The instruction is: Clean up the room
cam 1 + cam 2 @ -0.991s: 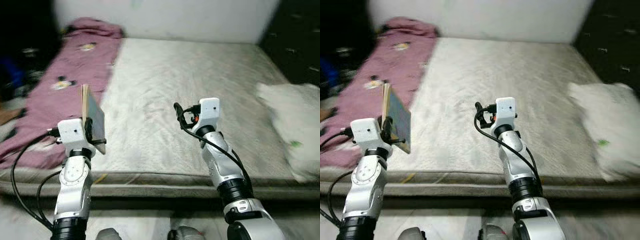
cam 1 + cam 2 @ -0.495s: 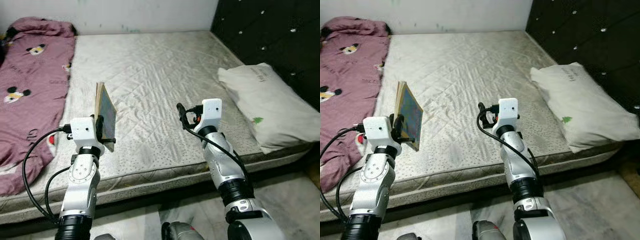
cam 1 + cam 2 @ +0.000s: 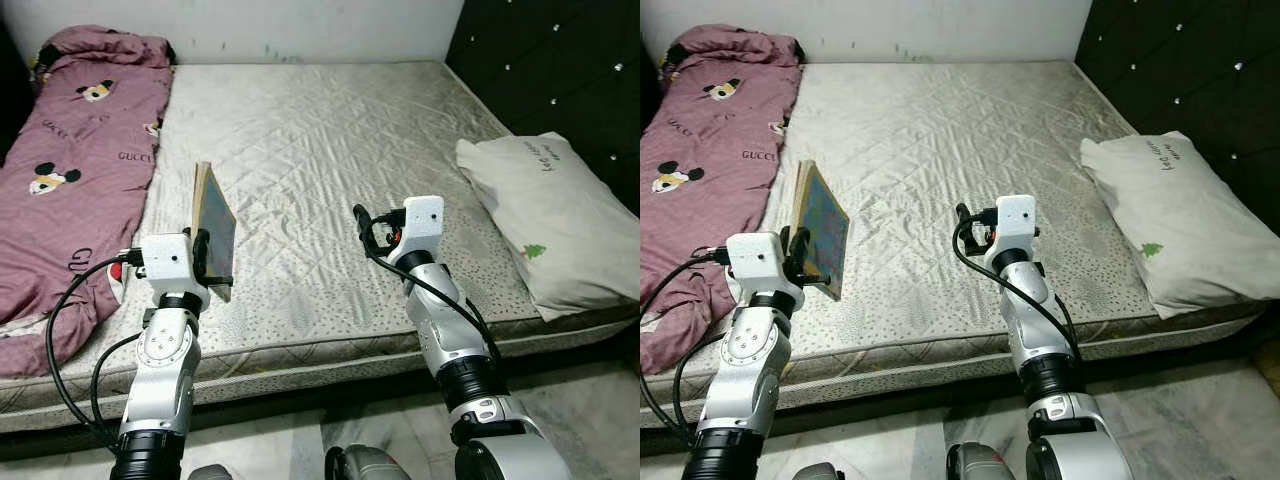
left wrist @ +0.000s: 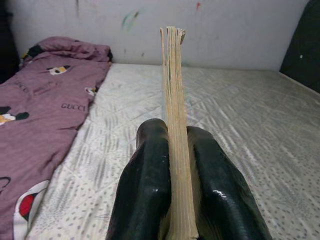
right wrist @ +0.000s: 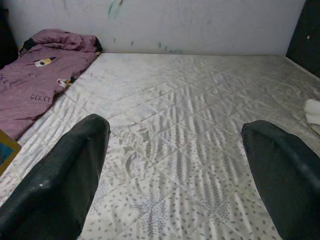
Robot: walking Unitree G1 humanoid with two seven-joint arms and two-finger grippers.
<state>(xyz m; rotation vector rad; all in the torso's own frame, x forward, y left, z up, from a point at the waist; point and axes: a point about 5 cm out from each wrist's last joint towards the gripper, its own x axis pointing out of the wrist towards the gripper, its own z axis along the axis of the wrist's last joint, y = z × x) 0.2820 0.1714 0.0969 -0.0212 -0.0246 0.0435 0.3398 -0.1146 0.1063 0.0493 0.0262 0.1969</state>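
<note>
Book (image 3: 214,230) stands upright, pinched tight in my left gripper (image 4: 172,190) above the near edge of the mattress (image 3: 330,160). My right gripper (image 5: 180,170) is spread wide, holding nothing.

My left gripper (image 4: 175,200) clamps the book (image 4: 174,125), its two fingers hiding the lower covers; book's bottom end cut off by the frame. Head views give an oblique look at the cover (image 3: 823,225), artwork too small to read. My right gripper (image 5: 175,165): fingers (image 5: 65,180) run off the frame edge, tips in view. Pillow (image 3: 545,215) cropped at the right edge; its print too small to read. Blanket (image 3: 70,180) cut at the left edge
</note>
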